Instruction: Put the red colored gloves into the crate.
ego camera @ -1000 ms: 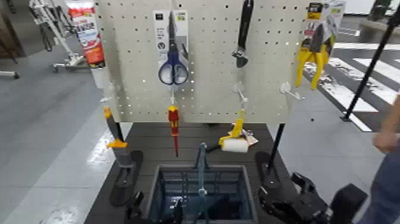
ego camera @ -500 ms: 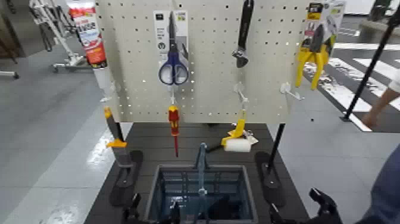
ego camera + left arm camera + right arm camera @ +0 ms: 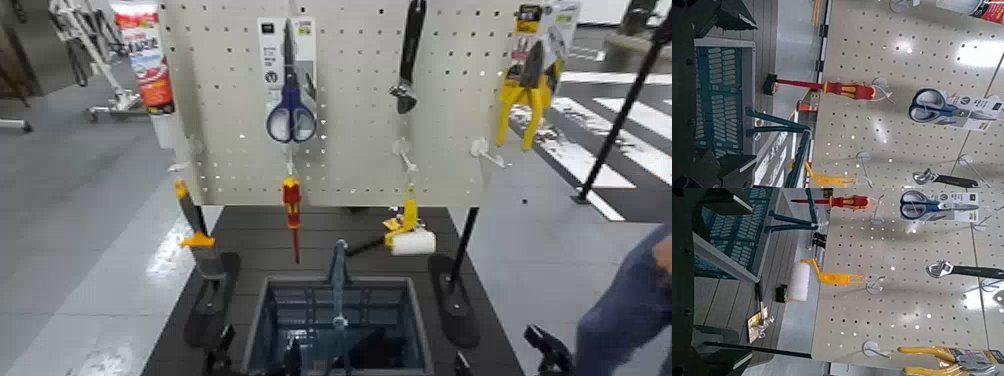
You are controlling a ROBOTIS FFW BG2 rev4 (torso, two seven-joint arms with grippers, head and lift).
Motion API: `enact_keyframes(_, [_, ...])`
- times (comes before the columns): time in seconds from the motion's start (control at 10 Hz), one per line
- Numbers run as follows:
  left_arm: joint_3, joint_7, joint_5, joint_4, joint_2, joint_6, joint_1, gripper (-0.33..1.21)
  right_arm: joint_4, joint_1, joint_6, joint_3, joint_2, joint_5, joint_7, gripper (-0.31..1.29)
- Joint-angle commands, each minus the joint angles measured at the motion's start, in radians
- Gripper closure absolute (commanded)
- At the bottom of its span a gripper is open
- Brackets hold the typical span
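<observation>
The blue-grey slatted crate (image 3: 262, 318) stands on the dark platform at the bottom centre of the head view, its upright centre handle (image 3: 338, 285) in the middle. It also shows in the left wrist view (image 3: 720, 86) and the right wrist view (image 3: 731, 235). No red gloves show in any view. Only a dark shape (image 3: 378, 350) lies in the crate's near right part. My left gripper (image 3: 257, 356) is open and empty at the crate's near left corner. My right gripper (image 3: 503, 364) is open and empty, low and to the right of the crate.
A pegboard (image 3: 350, 100) behind the crate holds scissors (image 3: 290, 112), a wrench (image 3: 408, 60), yellow pliers (image 3: 526, 95), a red-and-yellow screwdriver (image 3: 291, 212) and a paint roller (image 3: 410, 240). Two stand feet (image 3: 212, 300) flank the crate. A person's leg (image 3: 625, 310) is at the right.
My right arm has dropped back, so only its fingertips show at the bottom edge. The person at the right has shifted. The paint roller has swung slightly right.
</observation>
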Motion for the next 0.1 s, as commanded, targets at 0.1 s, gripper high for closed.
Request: enact_keyframes(0.1, [-0.004,0.0,0.0,0.002,-0.08,0.001,-0.002,0.11,-0.003,-0.001,0.008,-0.003,-0.001,0.012,0.0,0.04])
